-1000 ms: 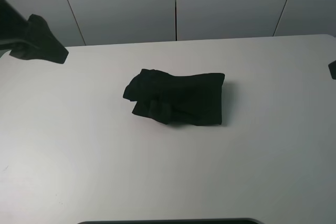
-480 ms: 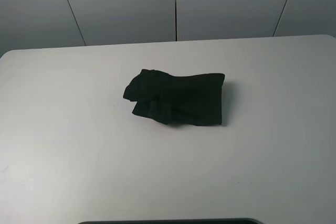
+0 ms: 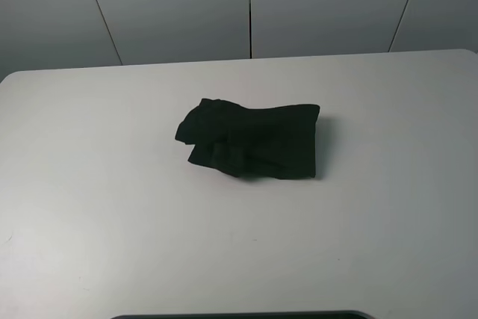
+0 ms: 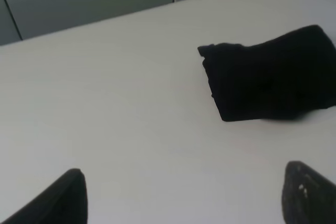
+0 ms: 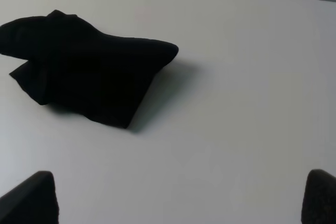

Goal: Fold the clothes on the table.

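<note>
Pincers (image 4: 181, 195) (image 5: 181, 195) apart — shirt (image 3: 250, 141) beyond

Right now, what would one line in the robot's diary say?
T-shirt: folded bundle, mid-table | left fingers: open, empty | right fingers: open, empty | arms: clear of shirt

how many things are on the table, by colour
black: 1, the folded clothes
white: 0 loose things; only the table itself is white
total: 1 thing on the table
</note>
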Tool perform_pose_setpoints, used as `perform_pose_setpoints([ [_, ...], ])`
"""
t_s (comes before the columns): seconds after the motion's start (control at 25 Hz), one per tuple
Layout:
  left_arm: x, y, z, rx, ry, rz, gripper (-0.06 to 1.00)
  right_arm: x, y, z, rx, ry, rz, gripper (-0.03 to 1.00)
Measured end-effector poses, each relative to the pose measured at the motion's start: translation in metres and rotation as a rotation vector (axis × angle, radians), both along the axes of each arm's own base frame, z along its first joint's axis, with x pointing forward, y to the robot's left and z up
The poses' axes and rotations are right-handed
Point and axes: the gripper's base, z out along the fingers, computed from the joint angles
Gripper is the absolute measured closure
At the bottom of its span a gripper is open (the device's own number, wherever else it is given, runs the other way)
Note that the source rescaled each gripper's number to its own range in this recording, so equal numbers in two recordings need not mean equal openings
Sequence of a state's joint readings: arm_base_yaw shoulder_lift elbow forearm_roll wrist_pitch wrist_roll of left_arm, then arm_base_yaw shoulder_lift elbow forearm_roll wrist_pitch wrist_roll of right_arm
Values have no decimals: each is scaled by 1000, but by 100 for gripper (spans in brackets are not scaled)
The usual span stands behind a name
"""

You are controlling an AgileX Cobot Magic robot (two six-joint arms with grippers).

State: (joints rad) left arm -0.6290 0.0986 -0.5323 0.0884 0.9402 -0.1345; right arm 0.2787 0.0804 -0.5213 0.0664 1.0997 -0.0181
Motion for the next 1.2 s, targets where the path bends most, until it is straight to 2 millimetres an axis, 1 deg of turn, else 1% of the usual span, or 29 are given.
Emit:
perform_pose_setpoints([
  [0.12, -7, 5, 1, -27, -51, -4, -3, 0, 1, -2, -3, -3, 14, -3],
  [0.28, -13, 9, 1, -53, -78, -2, -3, -9, -1, -2, 19, -56, 21, -3],
  [0.36, -14, 10, -2, -51, -53, 2, -3, -11, -1, -2, 23, -70, 21, -3],
  [0.52, -18, 13, -13, 15, 57, 13, -3, -12, -1, -2, 23, -72, 21, -3],
  [0.64, -16, 13, -16, 40, 55, 9, -3, -12, -2, -2, 24, -73, 21, -3],
  [1.08, -16, 12, -18, 48, 54, 7, -3, -12, -1, -2, 32, -72, 26, -3],
  [1.2, -16, 12, -18, 47, 55, 42, -3, -12, -1, -2, 32, -72, 26, -3],
])
